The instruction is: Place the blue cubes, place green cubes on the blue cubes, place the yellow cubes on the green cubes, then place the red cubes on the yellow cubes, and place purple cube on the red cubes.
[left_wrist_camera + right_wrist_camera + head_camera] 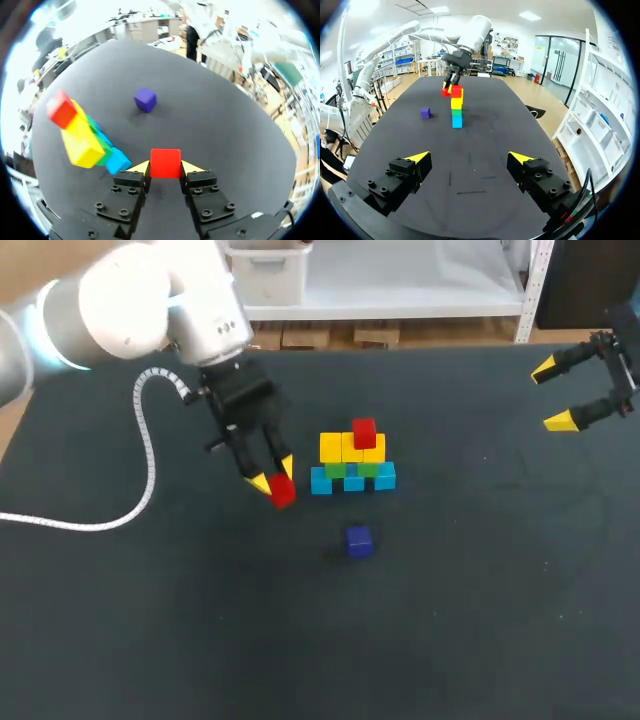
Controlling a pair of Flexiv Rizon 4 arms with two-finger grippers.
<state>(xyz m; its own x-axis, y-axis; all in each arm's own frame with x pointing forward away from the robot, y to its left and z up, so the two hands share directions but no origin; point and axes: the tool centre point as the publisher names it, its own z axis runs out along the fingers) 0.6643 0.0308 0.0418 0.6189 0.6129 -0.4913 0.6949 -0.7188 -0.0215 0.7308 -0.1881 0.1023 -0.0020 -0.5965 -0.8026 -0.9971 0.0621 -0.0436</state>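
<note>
My left hand [270, 480] hangs left of centre in the head view, its two yellow-tipped fingers pinching a red cube [282, 492] from two sides. In the left wrist view that cube sits squarely between the tips, smooth-faced and sharp-edged, with a plain matte finish. It does not touch the worktop [480, 620] beneath it.

Just right of my left hand, near the middle of the frame, stands the stack. At its base is a row of three light blue cubes [353, 481], resting on the worktop with gaps between them. On them sit the green cubes [368, 469], and above those is a row of yellow cubes [331, 447]. A second red cube [364, 431] crowns the yellow row, roughly above its middle. All are solid-coloured blocks with flat faces.

The purple cube [359, 541] lies alone below the stack, apart from it.

My right hand [553, 395] is at the upper right edge, well apart from the cubes, its fingers spread wide with nothing between them.

The worktop is a dark, dull, cloth-like sheet. A white ribbed cable [148, 440] loops from my left arm across the left side.
</note>
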